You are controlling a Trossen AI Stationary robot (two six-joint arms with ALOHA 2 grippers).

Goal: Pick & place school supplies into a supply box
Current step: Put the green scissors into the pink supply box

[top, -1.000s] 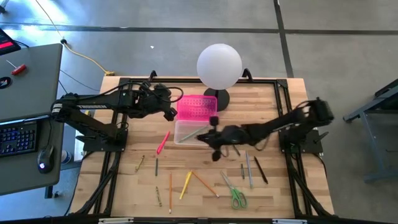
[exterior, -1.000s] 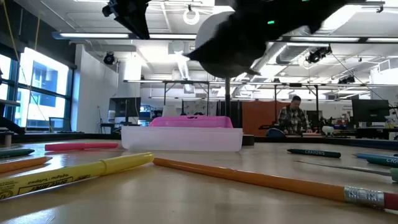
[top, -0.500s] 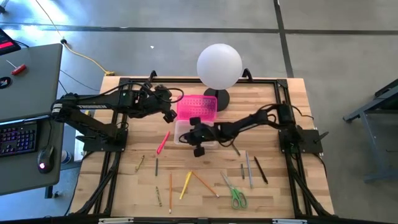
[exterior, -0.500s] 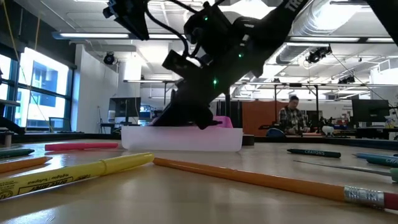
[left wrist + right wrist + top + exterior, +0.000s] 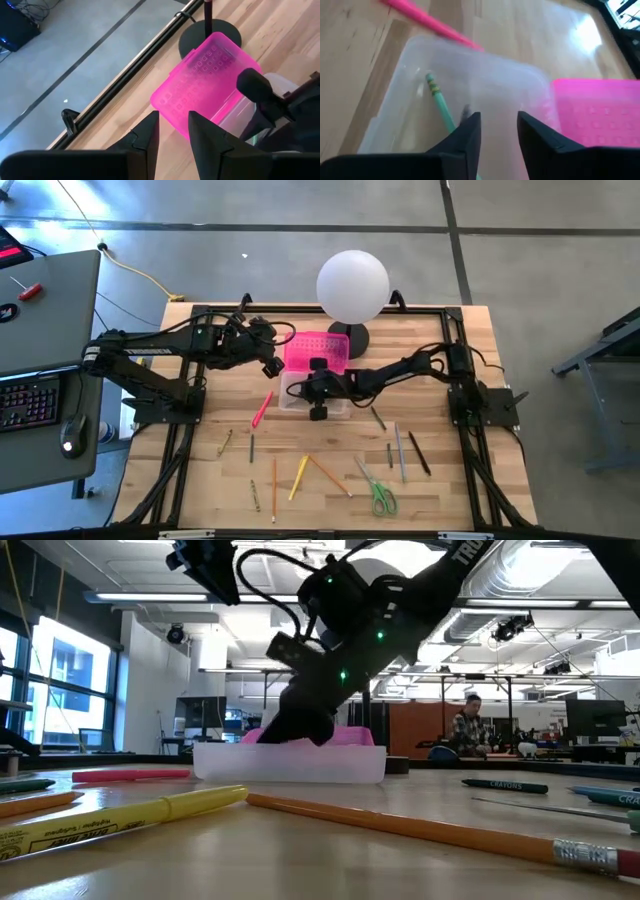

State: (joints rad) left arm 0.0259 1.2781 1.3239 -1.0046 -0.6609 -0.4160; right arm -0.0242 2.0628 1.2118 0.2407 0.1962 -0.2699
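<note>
Right gripper [image 5: 303, 387] moved from table centre to over supply box [image 5: 300, 397]; fingers [image 5: 467, 135] parted, gripping nothing. Right wrist view alone shows green pencil [image 5: 439, 101] lying inside clear base, pink marker [image 5: 427, 21] beyond it. High view: remaining pencils, scissors [image 5: 377, 490] scattered on table [image 5: 430, 340]. Left gripper [image 5: 275, 361] hovers beside pink lid [image 5: 210, 75], fingers apart, empty.

bright, even light on the desk [image 5: 430, 340] from above, shadows soft and short beside the white globe lamp [image 5: 353, 285]. low view: ceiling strip lights [image 5: 180, 598] glare, the arm before them nearly a silhouette, the near yellow marker [image 5: 120, 820] blurred. right wrist view soft, with white glare on the clear box [image 5: 485, 85].
</note>
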